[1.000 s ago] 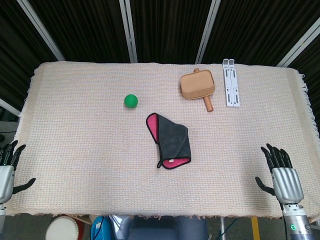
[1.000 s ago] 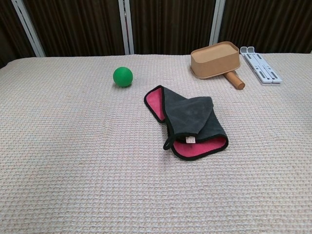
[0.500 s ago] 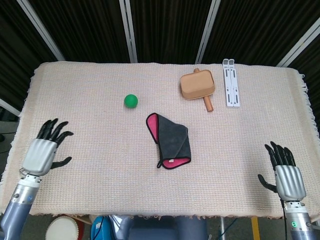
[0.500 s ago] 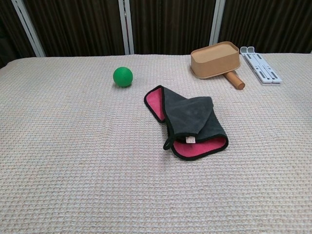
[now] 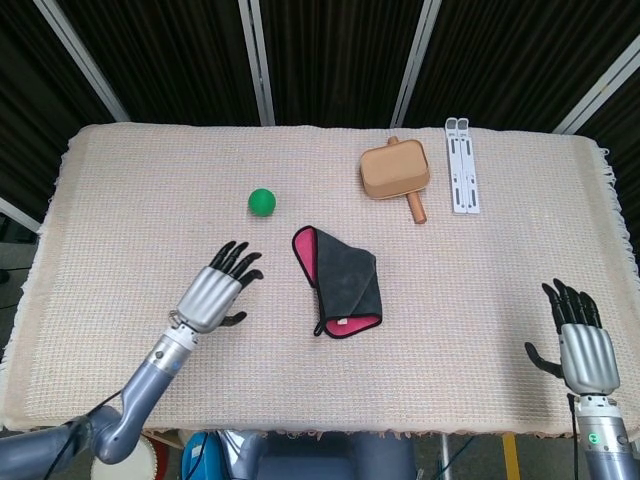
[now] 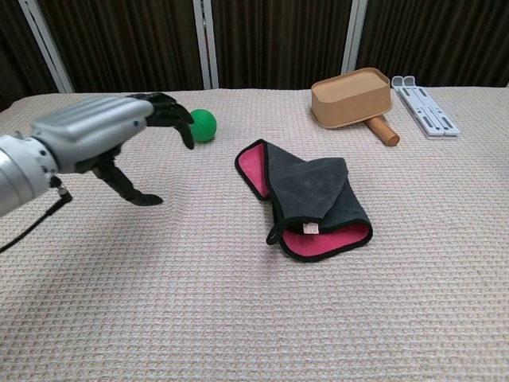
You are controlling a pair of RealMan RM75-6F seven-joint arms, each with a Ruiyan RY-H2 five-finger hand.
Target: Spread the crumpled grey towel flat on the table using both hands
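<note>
Plainly the grey towel (image 5: 343,282) is not spread yet: it lies folded over itself near the middle of the table (image 5: 130,180), grey face up, with its pink underside showing at the far-left corner and along the near edge. Its long axis runs from that far-left pink corner toward the near-right one, so by my judgement the folded flap must be drawn out across that line to flatten it.

Just to the towel's left, apart from it, the left hand (image 5: 215,288) hovers with fingers spread and nothing in them, fingertips aimed toward the far-left corner; that placement suits a reach for that pink corner. Well off to the towel's right, at the table's near edge, the right hand (image 5: 581,342) is empty too, fingers apart and pointing away from the robot, probably waiting its turn.

Beyond the left hand's fingertips sits a green ball (image 5: 262,201). Farther off, past the towel, are a wooden box (image 5: 394,170) and a white stand (image 5: 461,165).
</note>
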